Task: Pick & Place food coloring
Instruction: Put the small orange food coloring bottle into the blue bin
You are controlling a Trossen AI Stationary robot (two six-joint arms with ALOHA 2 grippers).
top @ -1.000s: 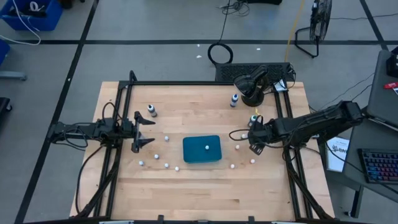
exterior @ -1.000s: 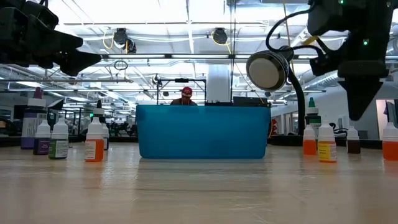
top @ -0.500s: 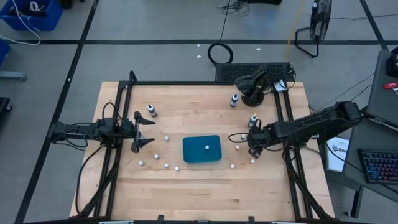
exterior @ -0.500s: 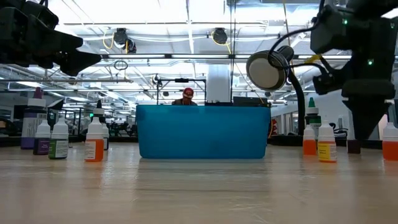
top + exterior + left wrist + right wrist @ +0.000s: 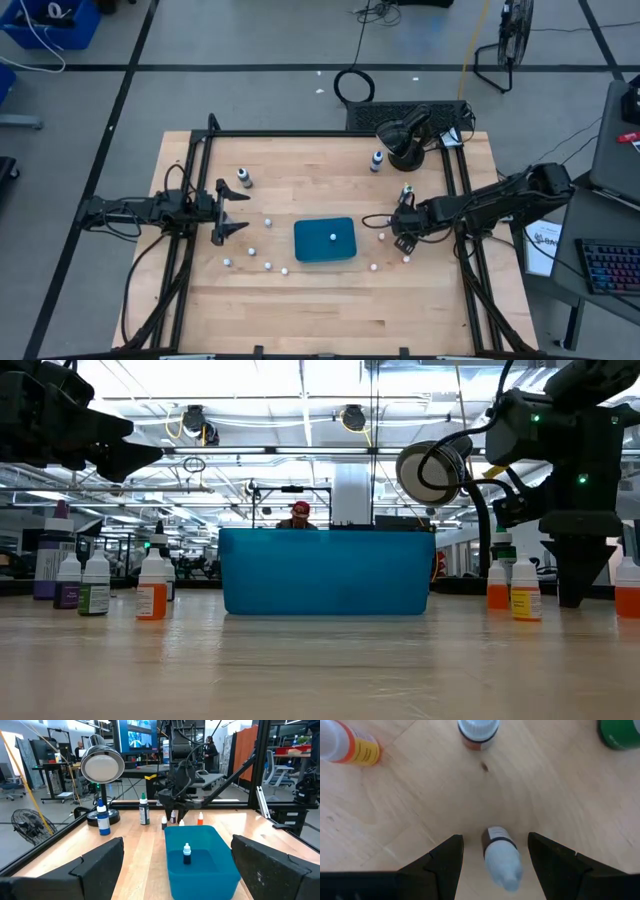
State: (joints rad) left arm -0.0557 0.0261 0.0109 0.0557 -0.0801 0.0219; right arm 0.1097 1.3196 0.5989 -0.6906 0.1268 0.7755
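Observation:
Small white-capped food coloring bottles stand on the wooden table on both sides of the teal tray (image 5: 324,240); one bottle (image 5: 332,237) stands inside it. My right gripper (image 5: 399,229) is low over the table to the right of the tray, pointing down and open. In the right wrist view its fingers (image 5: 445,862) stand on either side of a dark-labelled bottle (image 5: 501,857) without touching it. In the low view the gripper (image 5: 575,585) hides that bottle. My left gripper (image 5: 235,212) waits open to the left of the tray.
Close to the right gripper stand a yellow-labelled bottle (image 5: 350,747), a reddish-brown one (image 5: 477,732) and a green one (image 5: 620,732). Taller bottles (image 5: 377,160) (image 5: 243,178) and a black round object with a cable (image 5: 405,140) stand toward the far edge. A black frame borders the table.
My right gripper has come down toward the table and shifted slightly toward the tray, ending with its fingers on either side of the dark-labelled bottle, which it now hides in the low view. The bottles have stayed in place.

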